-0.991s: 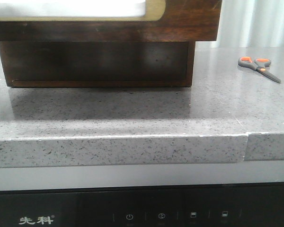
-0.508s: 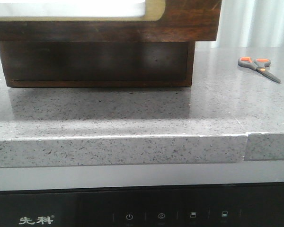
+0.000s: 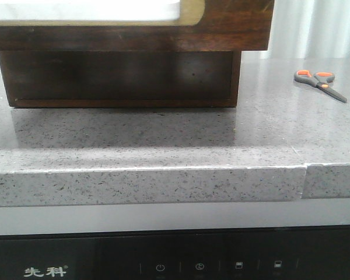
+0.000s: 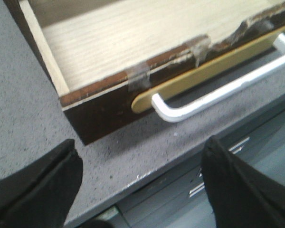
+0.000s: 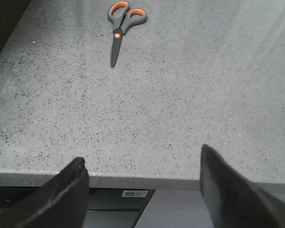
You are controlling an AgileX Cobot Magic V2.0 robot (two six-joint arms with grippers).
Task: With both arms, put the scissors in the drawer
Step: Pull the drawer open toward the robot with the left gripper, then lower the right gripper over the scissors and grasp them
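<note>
The scissors (image 3: pixel 319 83), with orange-and-grey handles and dark blades, lie flat on the grey countertop at the far right. The right wrist view shows the scissors (image 5: pixel 119 28) well beyond my right gripper (image 5: pixel 141 156), which is open and empty over the counter's front edge. The drawer (image 3: pixel 233 23) juts out from the dark wooden chest (image 3: pixel 122 76) at the left. In the left wrist view the drawer (image 4: pixel 99 114) stands pulled open, its pale wooden floor bare and its white handle (image 4: pixel 218 92) facing my left gripper (image 4: pixel 140 152), which is open and empty a short way in front. Neither arm shows in the front view.
The speckled stone countertop (image 3: pixel 163 134) ends in a thick front edge, with a seam near the right (image 3: pixel 304 175). Below it sits a dark appliance panel (image 3: pixel 163 265) with touch icons. A pale curtain (image 3: pixel 315 26) hangs behind the scissors.
</note>
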